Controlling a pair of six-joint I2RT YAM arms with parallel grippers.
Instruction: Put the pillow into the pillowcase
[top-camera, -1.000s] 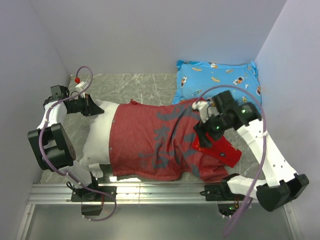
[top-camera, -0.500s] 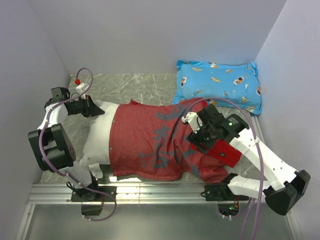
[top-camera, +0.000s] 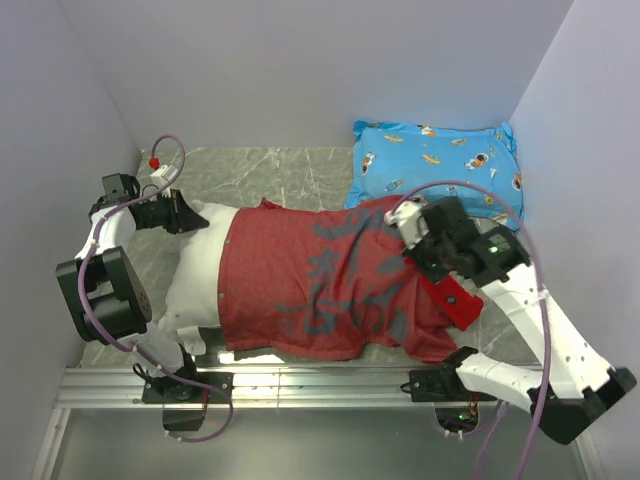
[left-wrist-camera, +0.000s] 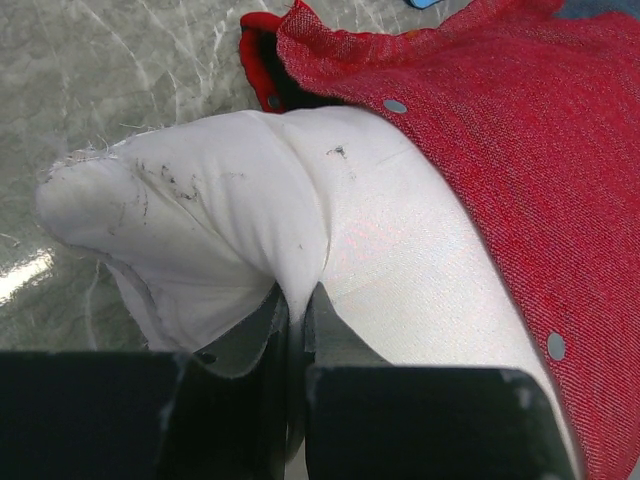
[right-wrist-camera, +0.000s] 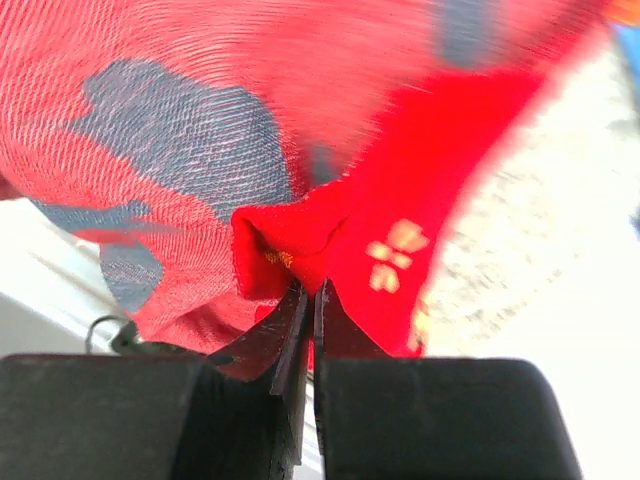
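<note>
Top external view shows the plump plain white pillow (top-camera: 195, 270) at centre left of the grey marbled tabletop (top-camera: 290, 175), largely covered by the large red fabric pillowcase (top-camera: 300, 285), its left end bare. The left claw (left-wrist-camera: 297, 305) is pinched tight on a fold of that bare end. The right claw (right-wrist-camera: 308, 300) is clamped on a bright red pleat at the case's right. Both seem soft, light and floppy, best gripped by bunched edges.
</note>
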